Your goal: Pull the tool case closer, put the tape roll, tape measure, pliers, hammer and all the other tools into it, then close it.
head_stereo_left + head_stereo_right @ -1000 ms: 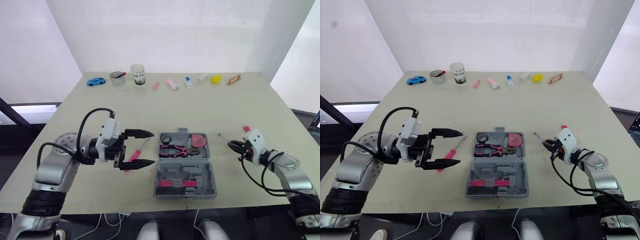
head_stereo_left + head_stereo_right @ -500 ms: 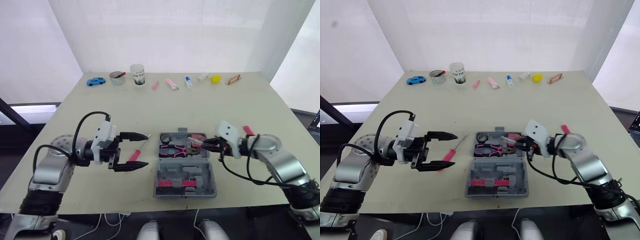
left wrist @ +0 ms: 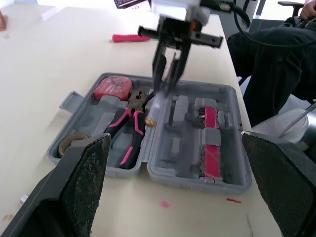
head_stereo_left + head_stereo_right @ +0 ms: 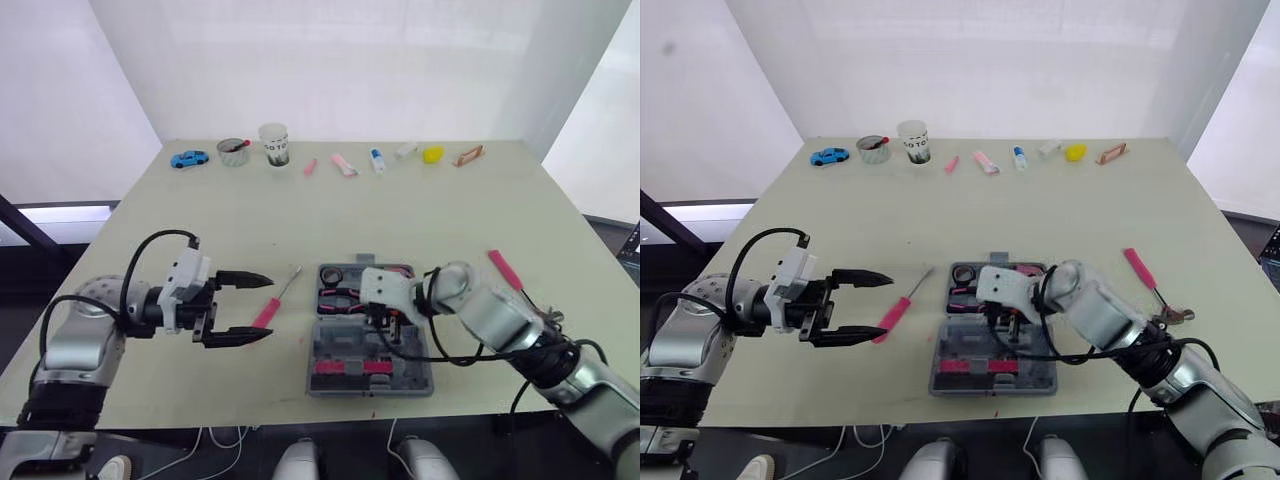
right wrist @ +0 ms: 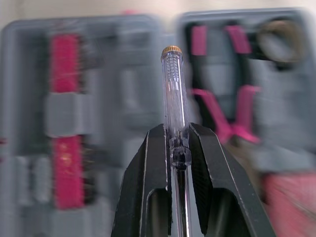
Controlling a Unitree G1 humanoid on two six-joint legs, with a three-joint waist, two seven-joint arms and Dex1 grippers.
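In the right wrist view the tool case [image 5: 98,74] is a grey and pink blur, but its compartments can be made out. The lower end of the clear screwdriver [image 5: 173,89] is hidden between the fingers of the right gripper [image 5: 177,131] clamping it. In the left wrist view the fingers [image 3: 81,187] of the left gripper [image 3: 175,140] are cut off by the edges, and one covers part of the tape roll [image 3: 66,142]. A seated person's legs [image 3: 269,64] are cropped. The small items [image 4: 343,166] along the table's far edge can still be made out in the head views.
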